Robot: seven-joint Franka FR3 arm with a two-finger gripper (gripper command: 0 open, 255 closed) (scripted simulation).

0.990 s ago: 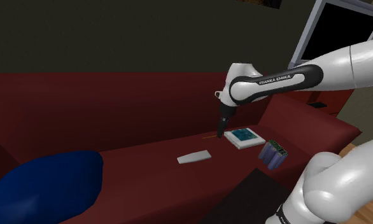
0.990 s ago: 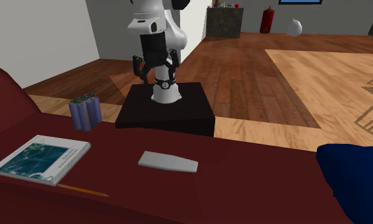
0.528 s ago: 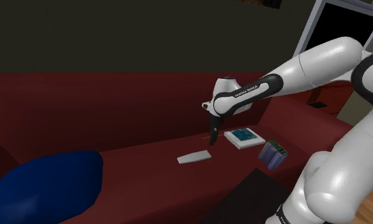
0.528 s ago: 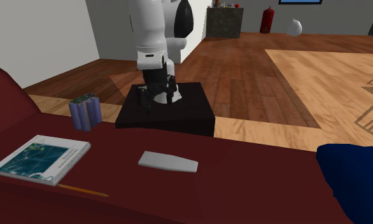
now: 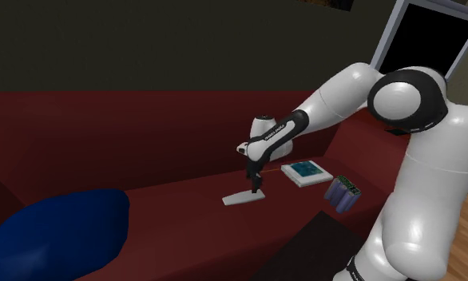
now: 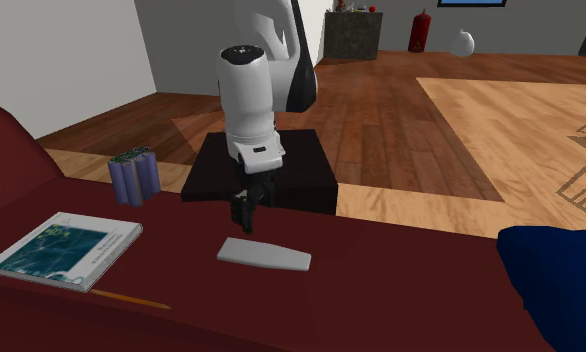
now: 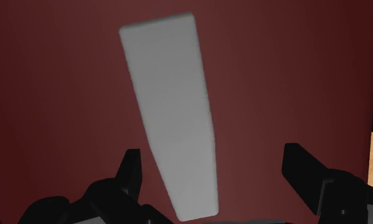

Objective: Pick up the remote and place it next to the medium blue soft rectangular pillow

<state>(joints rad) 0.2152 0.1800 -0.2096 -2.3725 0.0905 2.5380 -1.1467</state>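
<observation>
Dark red sofa seat carries the grey remote, lying flat, well apart from the blue pillow. Over its narrower end hangs the claw, fingers spread wide.

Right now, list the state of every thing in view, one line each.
remote, lying flat on the red sofa seat, not held
fingers, open, one on each side of the remote's end, not touching it
blue pillow, resting on the seat, apart from the remote
book, closed, lying flat
battery pack, standing upright by the seat's edge
pencil, lying flat beside the book
</observation>
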